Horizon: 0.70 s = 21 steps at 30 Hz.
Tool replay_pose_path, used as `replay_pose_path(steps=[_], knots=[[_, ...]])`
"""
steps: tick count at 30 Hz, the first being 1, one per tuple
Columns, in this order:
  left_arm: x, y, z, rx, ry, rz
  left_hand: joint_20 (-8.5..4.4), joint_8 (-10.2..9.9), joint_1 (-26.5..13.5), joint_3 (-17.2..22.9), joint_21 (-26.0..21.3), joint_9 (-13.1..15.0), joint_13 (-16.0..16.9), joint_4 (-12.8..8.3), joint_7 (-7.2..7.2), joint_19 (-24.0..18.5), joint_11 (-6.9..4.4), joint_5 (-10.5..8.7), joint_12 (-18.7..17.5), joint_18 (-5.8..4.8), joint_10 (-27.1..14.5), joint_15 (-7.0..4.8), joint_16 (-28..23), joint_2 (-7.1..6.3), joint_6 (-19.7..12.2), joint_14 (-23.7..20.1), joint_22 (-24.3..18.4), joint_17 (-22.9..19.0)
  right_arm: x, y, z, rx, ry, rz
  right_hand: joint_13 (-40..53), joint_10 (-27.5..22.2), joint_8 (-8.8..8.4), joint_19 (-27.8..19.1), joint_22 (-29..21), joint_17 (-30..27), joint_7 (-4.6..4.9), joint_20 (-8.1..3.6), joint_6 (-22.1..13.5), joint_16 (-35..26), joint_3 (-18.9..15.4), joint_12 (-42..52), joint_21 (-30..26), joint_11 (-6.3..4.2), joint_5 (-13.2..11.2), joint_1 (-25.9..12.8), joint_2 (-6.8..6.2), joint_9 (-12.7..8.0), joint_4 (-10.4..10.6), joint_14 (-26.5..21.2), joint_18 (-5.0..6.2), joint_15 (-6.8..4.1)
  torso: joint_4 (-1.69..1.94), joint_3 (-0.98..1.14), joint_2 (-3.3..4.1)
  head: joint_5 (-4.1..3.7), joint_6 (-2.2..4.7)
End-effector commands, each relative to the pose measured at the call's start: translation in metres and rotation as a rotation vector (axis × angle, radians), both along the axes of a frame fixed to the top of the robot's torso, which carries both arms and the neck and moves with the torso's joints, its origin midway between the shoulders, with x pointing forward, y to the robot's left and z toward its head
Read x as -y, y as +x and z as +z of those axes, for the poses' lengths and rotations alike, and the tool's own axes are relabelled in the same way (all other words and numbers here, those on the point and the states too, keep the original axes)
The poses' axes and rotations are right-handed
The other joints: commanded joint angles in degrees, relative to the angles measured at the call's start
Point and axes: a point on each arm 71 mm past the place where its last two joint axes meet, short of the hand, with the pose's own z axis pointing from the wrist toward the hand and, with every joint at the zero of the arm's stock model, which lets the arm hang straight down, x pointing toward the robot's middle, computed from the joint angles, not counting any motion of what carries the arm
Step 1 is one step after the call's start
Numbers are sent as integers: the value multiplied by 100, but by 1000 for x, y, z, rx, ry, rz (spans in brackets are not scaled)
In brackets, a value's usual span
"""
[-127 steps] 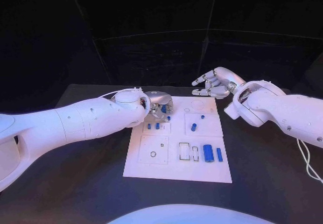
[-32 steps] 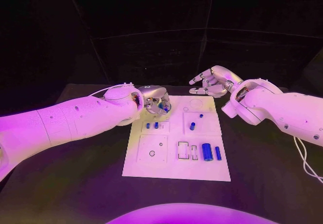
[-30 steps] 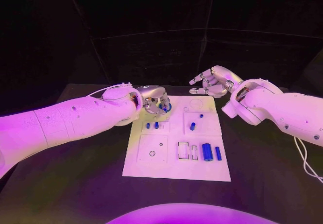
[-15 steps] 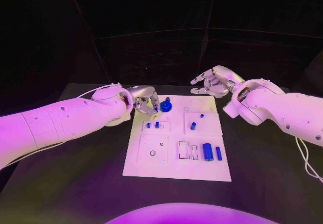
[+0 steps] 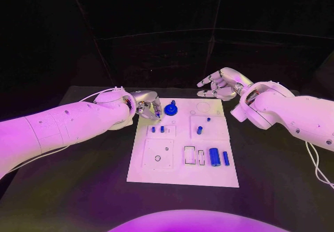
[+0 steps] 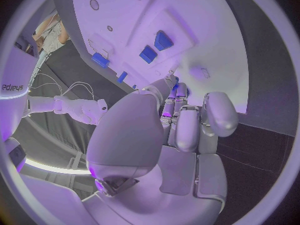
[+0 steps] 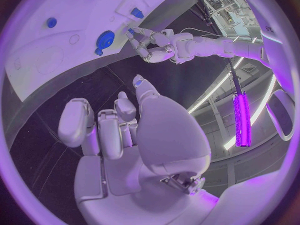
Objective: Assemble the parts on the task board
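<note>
Now the white task board (image 5: 182, 166) lies flat in the middle of the black desk (image 5: 83, 188). At its far left corner sits a round blue disc part (image 5: 171, 110) with a small knob on top. The left robot hand (image 5: 148, 107) is just beside that disc, on the board's far left edge; its fingers are nearly closed and a small blue piece is held in them. Whether a fingertip touches the disc cannot be told.

Nearer on the board, two small blue pegs (image 5: 157, 129) stand side by side in the left column. A stubby blue peg (image 5: 199, 130) stands in the right column, with a tiny blue piece (image 5: 208, 119) just beyond it. Further forward, a thick blue cylinder (image 5: 215, 157) and a thinner blue bar (image 5: 226, 158) lie side by side near the board's right edge, next to two empty rectangular slots (image 5: 195, 156).

The right robot hand (image 5: 219, 83) hangs above the desk just beyond the board's far right corner, fingers spread loosely and holding nothing. From the right wrist view, the disc (image 7: 105, 39) is seen resting on the board with the left hand (image 7: 150, 44) close beside it.
</note>
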Motion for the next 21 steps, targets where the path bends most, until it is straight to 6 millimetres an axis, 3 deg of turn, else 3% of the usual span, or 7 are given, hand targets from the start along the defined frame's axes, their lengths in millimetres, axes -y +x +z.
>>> replay_pose_path(steps=[1,21], knots=[[1,0,-3,-30,11,-3,21,-34,-23,31,5,-9,9,7,6,2,-3,-1,-22,-103,28,4,14,-25,35,49,-3,-6,0,0,2,11,3,5,0,2,23,-47,-3,430,9,-12,37,-20,-29,-24,-36,-15,31,19,61,3,16,352,68,-39,1,4,0,-1,-2],[11,-3,-6,-45,8,-31,21,-37,-33,42,-3,-7,13,-7,1,-5,-8,-3,-32,-101,53,2,-1,-33,55,37,-6,-44,-1,0,2,11,4,7,-9,16,29,-43,-2,428,7,-16,43,-24,-32,-25,-38,-17,39,17,73,1,29,353,67,-42,0,3,-1,6,-11]])
